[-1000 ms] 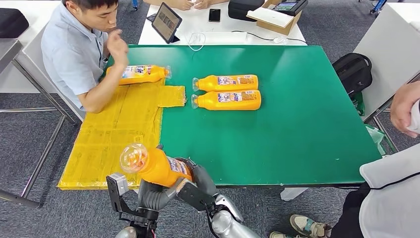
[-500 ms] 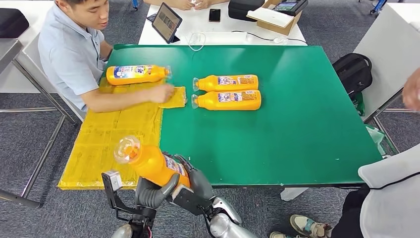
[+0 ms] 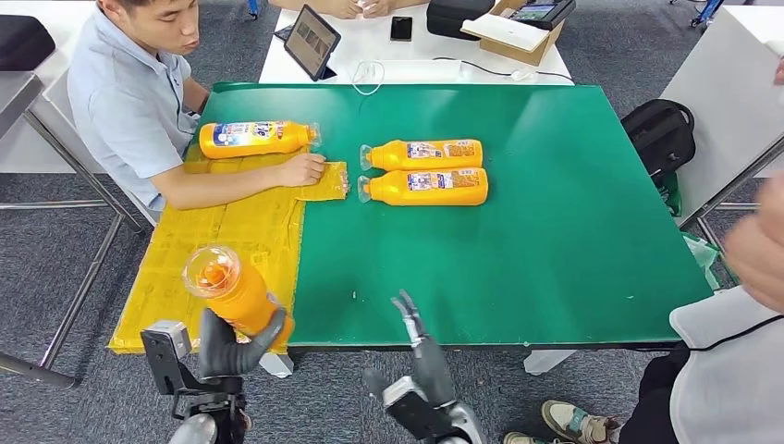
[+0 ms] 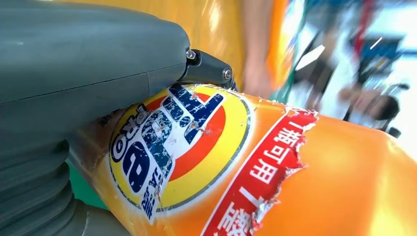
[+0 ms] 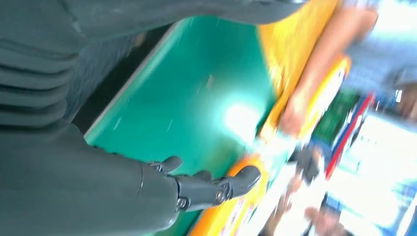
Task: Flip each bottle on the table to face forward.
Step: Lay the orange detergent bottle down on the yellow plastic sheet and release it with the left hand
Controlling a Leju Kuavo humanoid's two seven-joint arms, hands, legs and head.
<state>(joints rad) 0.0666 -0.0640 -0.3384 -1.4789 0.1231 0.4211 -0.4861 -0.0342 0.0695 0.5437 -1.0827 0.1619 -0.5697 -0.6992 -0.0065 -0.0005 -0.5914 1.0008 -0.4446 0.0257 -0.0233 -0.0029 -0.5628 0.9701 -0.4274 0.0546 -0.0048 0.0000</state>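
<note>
My left hand point(image 3: 233, 340) grips an orange bottle point(image 3: 229, 294) over the table's near-left corner, its clear cap pointing up toward the camera. The left wrist view shows that bottle point(image 4: 275, 167) close up, its torn red and blue label beside my hand point(image 4: 74, 98). My right hand point(image 3: 418, 356) hangs at the near table edge with fingers spread and nothing in it; the right wrist view shows this hand point(image 5: 196, 187) over the green top. Two orange bottles point(image 3: 423, 154) point(image 3: 425, 187) lie side by side mid-table. Another bottle point(image 3: 254, 138) lies at the far left.
A seated person rests a hand point(image 3: 303, 170) on the yellow sheet point(image 3: 217, 245) covering the left of the green table point(image 3: 555, 231). Another person's arm point(image 3: 758, 250) shows at the right edge. A white table with a tablet point(image 3: 310, 42) stands behind.
My right hand has let go of the bottle and drawn back to the right. My left hand now holds the bottle alone and has carried it left. The seated person's hand dropped onto the yellow sheet.
</note>
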